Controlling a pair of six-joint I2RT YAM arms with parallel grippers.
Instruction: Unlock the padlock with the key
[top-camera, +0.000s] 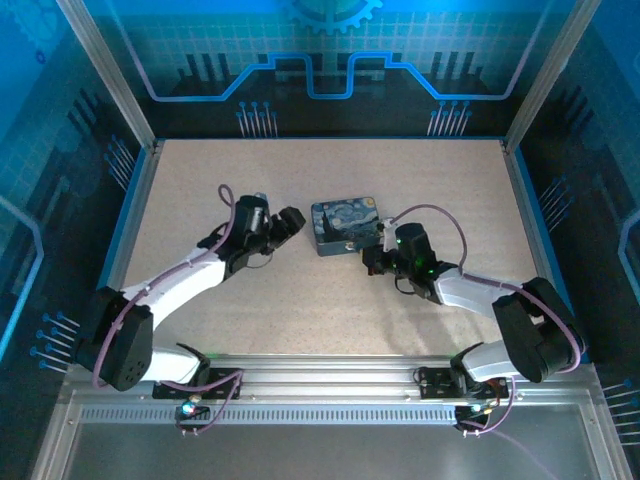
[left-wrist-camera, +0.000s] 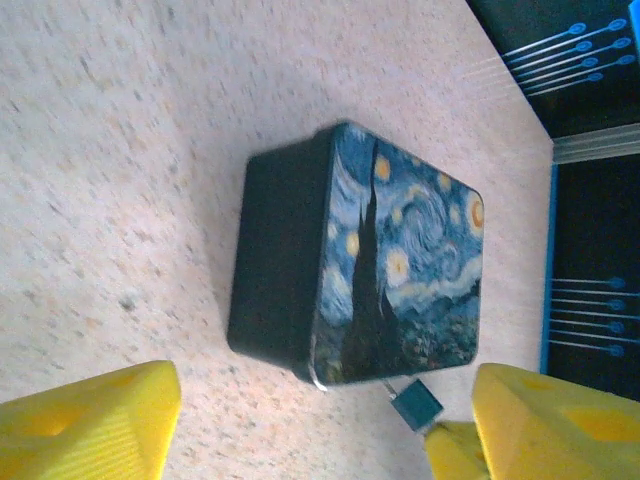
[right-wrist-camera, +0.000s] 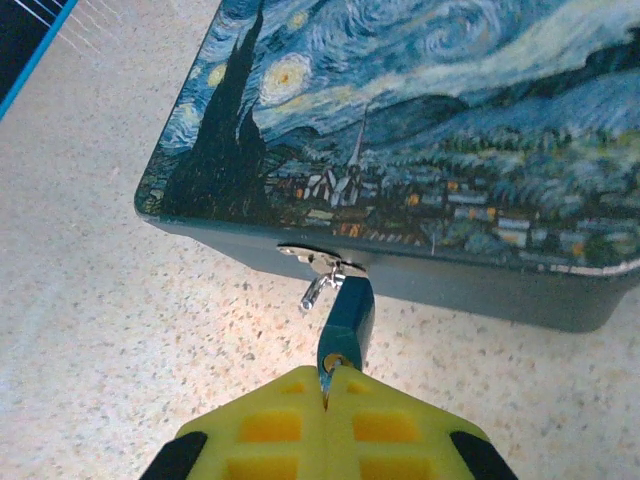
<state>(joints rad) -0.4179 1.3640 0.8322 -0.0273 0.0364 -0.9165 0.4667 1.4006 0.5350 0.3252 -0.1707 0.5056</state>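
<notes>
Right tool (right-wrist-camera: 325, 388) is seen with its yellow ribbed pads pressed together on a thin dark metal key (right-wrist-camera: 329, 366). Only a sliver of the key is exposed at the pad tips; the rest is hidden between the pads and in the lock. The tiny teal-bodied metal padlock (right-wrist-camera: 347, 308) is hung by its thin silvery shackle (right-wrist-camera: 315, 290) from the hasp (right-wrist-camera: 320, 258) on the front wall of the blue starry-night painted tin box (right-wrist-camera: 430, 130), its body angled down toward the pads. Whether the shackle is released cannot be told. The tin is cut off at the top and right edges. Left tool (left-wrist-camera: 325, 400) is spread wide, apart from the tin, over the speckled beige tabletop (left-wrist-camera: 120, 150); its pads are cropped by the lower edge. In the top view the padlock is too small to make out.
</notes>
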